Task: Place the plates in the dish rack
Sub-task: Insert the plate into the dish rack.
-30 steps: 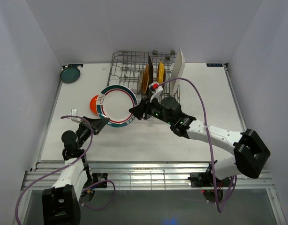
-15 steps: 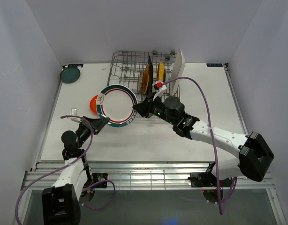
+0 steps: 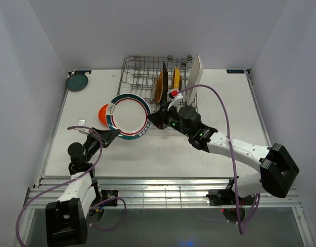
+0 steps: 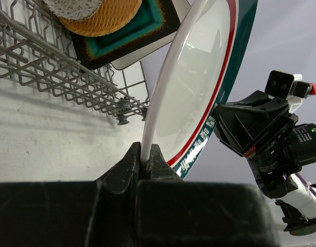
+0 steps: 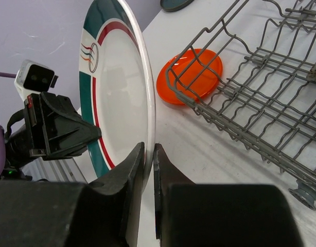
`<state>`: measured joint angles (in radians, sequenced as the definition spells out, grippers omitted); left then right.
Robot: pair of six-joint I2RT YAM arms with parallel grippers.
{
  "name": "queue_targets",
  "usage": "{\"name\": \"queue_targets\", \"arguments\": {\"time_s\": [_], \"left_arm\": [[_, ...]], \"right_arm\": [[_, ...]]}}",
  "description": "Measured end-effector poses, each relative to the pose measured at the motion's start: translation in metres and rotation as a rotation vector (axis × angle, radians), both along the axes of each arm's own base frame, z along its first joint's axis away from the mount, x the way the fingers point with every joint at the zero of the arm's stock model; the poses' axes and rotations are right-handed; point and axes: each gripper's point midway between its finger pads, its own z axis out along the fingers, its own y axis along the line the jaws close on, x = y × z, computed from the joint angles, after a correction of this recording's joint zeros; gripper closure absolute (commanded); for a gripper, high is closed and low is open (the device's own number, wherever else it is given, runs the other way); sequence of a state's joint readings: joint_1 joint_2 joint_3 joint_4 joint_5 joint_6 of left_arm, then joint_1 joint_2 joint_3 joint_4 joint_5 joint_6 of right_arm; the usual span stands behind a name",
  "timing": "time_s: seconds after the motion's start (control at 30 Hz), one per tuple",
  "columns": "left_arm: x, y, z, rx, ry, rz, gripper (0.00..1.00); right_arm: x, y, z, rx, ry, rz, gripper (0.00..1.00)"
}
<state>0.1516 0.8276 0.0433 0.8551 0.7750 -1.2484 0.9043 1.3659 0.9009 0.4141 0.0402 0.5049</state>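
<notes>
Currently, plate (image 3: 128,116) rim in both jaws, rack (image 3: 138,77) seemingly just beside

Both arms are white link shells joined by black joint housings. The right arm (image 3: 240,150), at the lower right of the top view, has a bulky black shoulder block (image 3: 276,170) and small green lights near its wrist. A purple cable (image 3: 223,110) arcs above it to a small white wrist camera with a red tab (image 3: 173,93). The left arm (image 3: 76,188), lower left, trails its own purple cable (image 3: 75,126). The left gripper (image 4: 145,157) and right gripper (image 5: 149,154) have matte black, wedge-shaped fingers.
</notes>
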Motion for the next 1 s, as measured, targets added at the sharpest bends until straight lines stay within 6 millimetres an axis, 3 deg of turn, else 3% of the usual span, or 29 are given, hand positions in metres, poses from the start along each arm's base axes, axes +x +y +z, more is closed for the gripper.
{"name": "queue_targets", "arguments": {"time_s": [0.1,0.17,0.27,0.4,0.57,1.0], "left_arm": [[0.001,0.0,-0.002,0.001,0.005,0.0,0.85],[0.001,0.0,-0.002,0.003,0.005,0.0,0.62],[0.0,0.0,-0.001,-0.005,0.008,-0.003,0.38],[0.0,-0.002,-0.004,-0.013,0.025,-0.013,0.22],[0.001,-0.002,-0.009,-0.018,0.052,-0.019,0.18],[0.003,0.0,-0.011,-0.023,0.064,-0.003,0.05]], "right_arm": [[0.003,0.0,-0.002,-0.006,0.007,-0.013,0.92],[0.004,0.0,-0.003,-0.011,0.011,-0.02,0.92],[0.006,-0.002,-0.006,-0.027,0.007,-0.028,0.92],[0.009,-0.005,-0.012,-0.066,0.02,-0.052,0.92],[0.018,-0.007,-0.003,-0.093,0.006,-0.092,0.92],[0.058,-0.019,0.047,-0.118,-0.098,-0.285,0.92]]}}
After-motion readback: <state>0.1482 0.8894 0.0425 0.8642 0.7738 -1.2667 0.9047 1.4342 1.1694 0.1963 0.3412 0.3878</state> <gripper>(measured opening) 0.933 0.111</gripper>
